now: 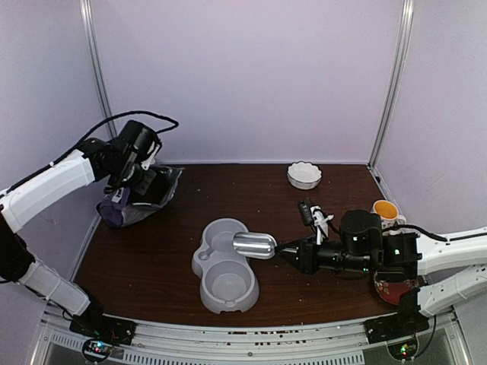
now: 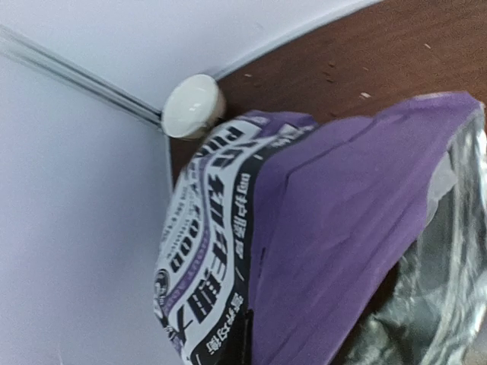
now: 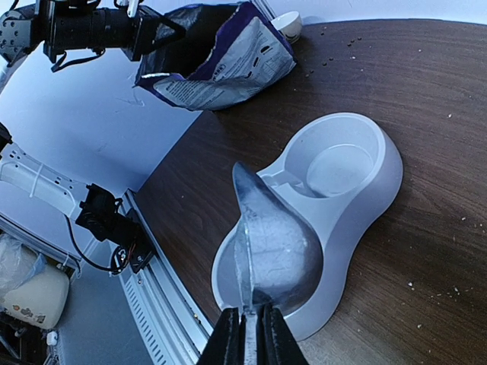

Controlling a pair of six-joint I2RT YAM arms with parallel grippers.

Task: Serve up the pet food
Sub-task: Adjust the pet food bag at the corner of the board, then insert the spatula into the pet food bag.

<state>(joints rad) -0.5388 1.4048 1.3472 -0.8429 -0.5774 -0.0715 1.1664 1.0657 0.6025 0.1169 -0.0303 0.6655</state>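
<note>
Clearly the walls hem me in on the left, far and right sides, and a metal rail runs along the near edge of the surface [image 1: 152,251]. Bare brown wood lies open between the purple bag [image 1: 144,199] in the far left corner and the grey double bowl [image 1: 199,262] near the middle. More lies open behind the bowl, up to the white dish [image 1: 304,175] by the far wall. My left claw [image 3: 156,30] sits at the bag's torn mouth, and it pinches the rim. The pet food itself is hidden from me; only its bag and foil lining show. My right claw [image 3: 249,334] is clamped tight on the handle of the metal scoop [image 3: 270,243], whose blade hangs over the double bowl. An orange-lined mug [image 1: 386,211] stands just behind my right arm.
</note>
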